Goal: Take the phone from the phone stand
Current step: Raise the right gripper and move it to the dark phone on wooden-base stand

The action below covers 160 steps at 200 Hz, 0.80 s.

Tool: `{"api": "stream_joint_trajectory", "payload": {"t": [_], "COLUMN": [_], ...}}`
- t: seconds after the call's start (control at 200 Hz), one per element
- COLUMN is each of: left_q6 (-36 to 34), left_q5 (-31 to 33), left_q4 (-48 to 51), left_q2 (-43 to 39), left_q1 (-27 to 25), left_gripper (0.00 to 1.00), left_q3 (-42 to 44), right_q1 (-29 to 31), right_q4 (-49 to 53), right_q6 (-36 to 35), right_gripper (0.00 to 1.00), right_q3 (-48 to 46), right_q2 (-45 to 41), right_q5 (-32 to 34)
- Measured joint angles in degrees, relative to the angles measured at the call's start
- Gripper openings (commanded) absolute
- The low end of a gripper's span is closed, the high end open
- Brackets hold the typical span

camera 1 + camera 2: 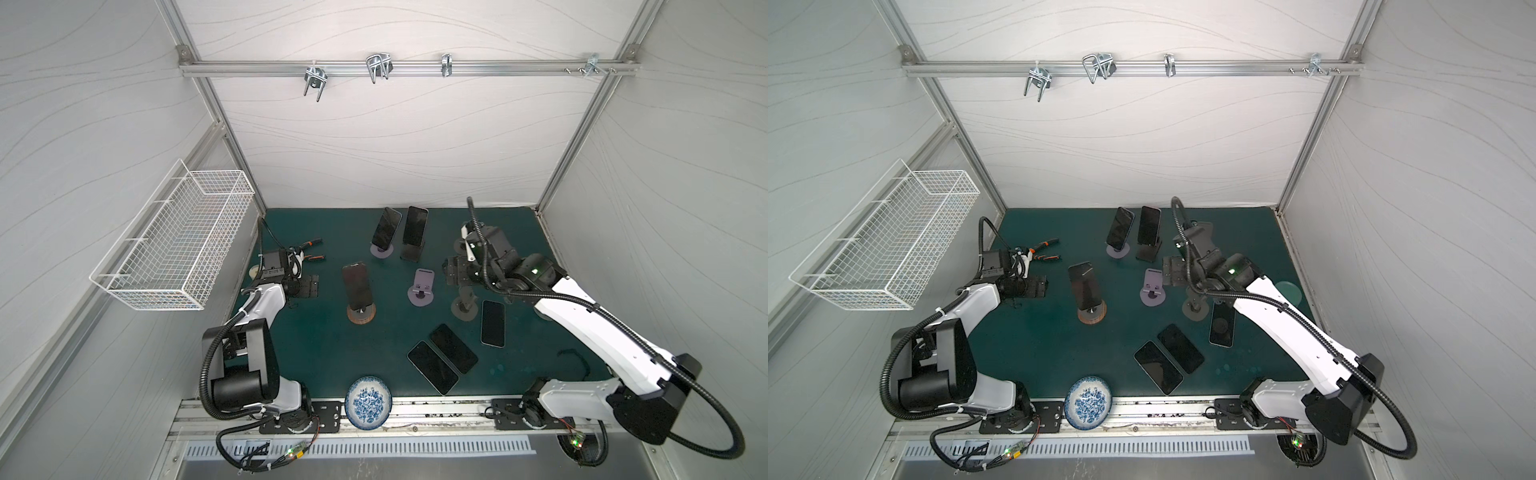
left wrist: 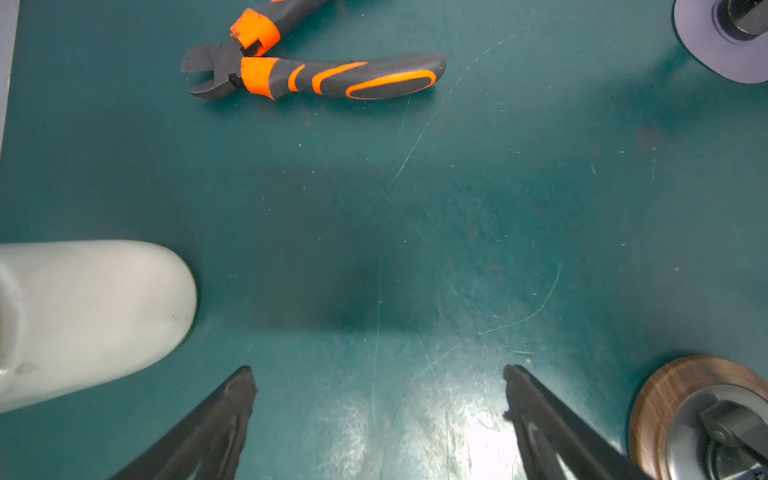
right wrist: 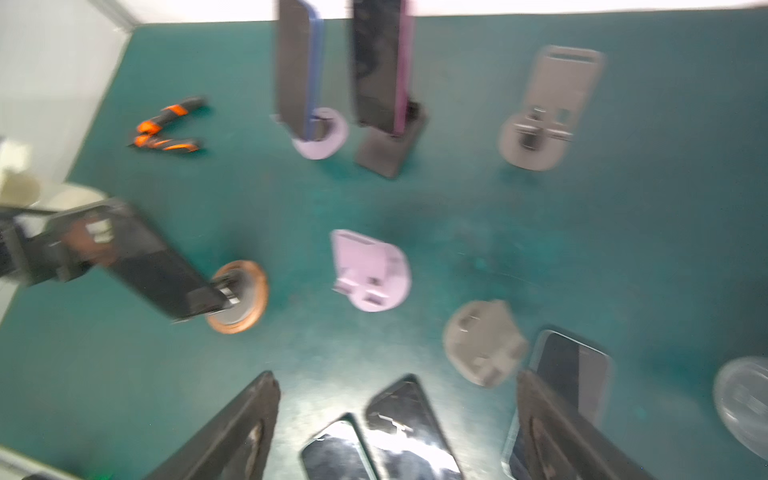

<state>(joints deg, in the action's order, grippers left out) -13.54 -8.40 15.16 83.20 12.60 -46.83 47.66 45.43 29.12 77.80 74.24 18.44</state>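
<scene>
Pliers lie on the bench, far left. Plate sits at the front edge. Wire basket hangs on the left wall.

No writing, brand, number or sign can be read anywhere. The phones show only dark screens. The plate at the tabletop's near edge bears a blue floral pattern without letters. The pliers near the left edge carry plain orange stripes.

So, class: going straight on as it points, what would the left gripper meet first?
Probably the bare green mat; the left gripper tilts down at it, with pliers beyond and the wooden-based stand off to one side.
</scene>
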Motion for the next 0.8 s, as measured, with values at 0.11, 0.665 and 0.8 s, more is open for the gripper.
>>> {"api": "stream_joint_trajectory", "payload": {"t": [0.11,0.665,0.8], "left_q6": [-0.02,-0.22,-0.20], "left_q5": [-0.02,-0.15,-0.15], "left_q4": [0.00,0.04,0.22], "left_q2": [0.00,0.26,0.55], "left_q1": [0.00,0.00,0.00], "left_gripper": [0.95,0.95,0.95], "left_q3": [0.00,-0.02,-0.11], "right_q1": [6.38,18.84,19.17], "right_q4": [-3.41,-12.50,-12.81], "right_q6": [2.08,5.88,6.03], "right_gripper": [0.90,0.99,0.99], "right_q3": [1.03,16.90,21.79], "right_q2": [4.17,28.22,33.20], "right_q5": [2.54,6.64,7.93]}}
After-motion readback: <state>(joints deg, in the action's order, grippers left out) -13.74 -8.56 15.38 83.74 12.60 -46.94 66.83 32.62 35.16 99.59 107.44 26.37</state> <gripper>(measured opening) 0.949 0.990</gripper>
